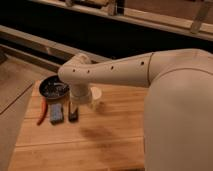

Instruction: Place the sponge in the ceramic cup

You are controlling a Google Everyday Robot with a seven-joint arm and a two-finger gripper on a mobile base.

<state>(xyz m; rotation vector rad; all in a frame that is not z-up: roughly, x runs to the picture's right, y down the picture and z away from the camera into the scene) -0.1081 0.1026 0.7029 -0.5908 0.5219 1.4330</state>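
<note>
A cream-coloured robot arm (115,67) reaches left over a pale wooden counter (100,142). Its end effector (76,101) points down high above a small black rectangular bar (73,115), jaws apart and holding nothing. The small blue rectangular sponge (56,113) lies flat on the counter between the bar and a red chili pepper (43,112). The small white ceramic cup (96,95) stands just right of the end effector. A wide dark bowl (52,89) sits behind the sponge.
</note>
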